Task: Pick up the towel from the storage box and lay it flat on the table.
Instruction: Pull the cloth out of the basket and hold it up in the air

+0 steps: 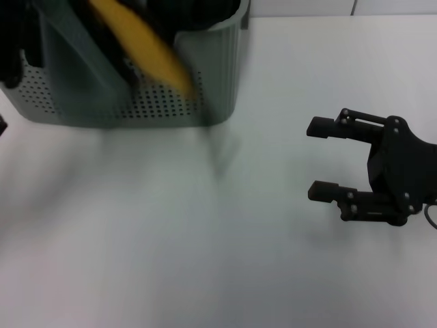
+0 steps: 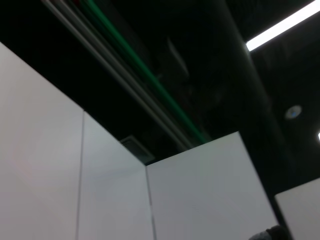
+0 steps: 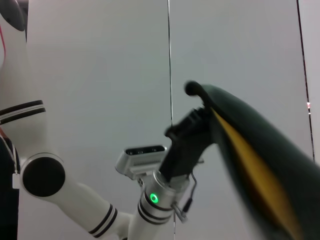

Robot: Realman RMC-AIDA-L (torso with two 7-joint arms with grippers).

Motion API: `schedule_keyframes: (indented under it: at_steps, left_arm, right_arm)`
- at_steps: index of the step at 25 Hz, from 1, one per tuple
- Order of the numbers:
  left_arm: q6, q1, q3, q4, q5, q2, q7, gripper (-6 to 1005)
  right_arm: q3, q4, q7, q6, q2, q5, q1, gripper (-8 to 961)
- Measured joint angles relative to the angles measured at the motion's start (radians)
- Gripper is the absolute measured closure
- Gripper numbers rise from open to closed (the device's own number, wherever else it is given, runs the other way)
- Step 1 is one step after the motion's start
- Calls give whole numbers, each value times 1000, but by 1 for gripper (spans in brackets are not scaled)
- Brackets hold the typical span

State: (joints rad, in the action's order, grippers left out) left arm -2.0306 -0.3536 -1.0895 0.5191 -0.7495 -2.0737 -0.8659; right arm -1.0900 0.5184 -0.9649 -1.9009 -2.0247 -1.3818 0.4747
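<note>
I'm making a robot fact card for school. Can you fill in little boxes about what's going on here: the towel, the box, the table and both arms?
towel: yellow and grey-green, lifted and hanging over the storage box, blurred, not yet on the table
storage box: sage-green, perforated side, at the table's far left
table: white
left end effector: raised, shut on the towel's upper edge, seen from the right wrist view
right end effector: open, holding nothing, low over the table's right side, pointing toward the box
task stage: towel picked up, laying flat not yet done
</note>
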Motion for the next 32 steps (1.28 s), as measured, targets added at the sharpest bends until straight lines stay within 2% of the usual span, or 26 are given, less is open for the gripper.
schedule_keyframes:
  at_steps: [5, 9, 12, 16, 20, 26, 32]
  left_arm:
    - [-3, 16, -20, 83, 6, -15, -95, 991]
    - [-3, 5, -66, 64, 8, -20, -51, 991]
    - [-3, 11, -123, 70, 24, -24, -21, 991]
    - [-4, 44, -254, 112, 124, -23, 24, 991]
    - [-1, 66, -299, 156, 154, -22, 57, 991]
    - [1, 25, -301, 38, 161, -26, 181, 991]
    - [43, -20, -305, -49, 162, -32, 280, 990]
  right_arm:
    - [-7, -3, 7, 8, -3, 36, 5, 222]
    - [-67, -44, 13, 7, -3, 125, 31, 222]
    - [-110, -55, 14, -8, -3, 186, 43, 222]
    - [-181, -53, 7, -31, -3, 265, 50, 222]
    - [-231, -59, 5, -36, -3, 311, 74, 223]
    - [-359, -64, 2, -19, -3, 425, 102, 223]
    - [-414, -66, -24, 34, -3, 497, 113, 223]
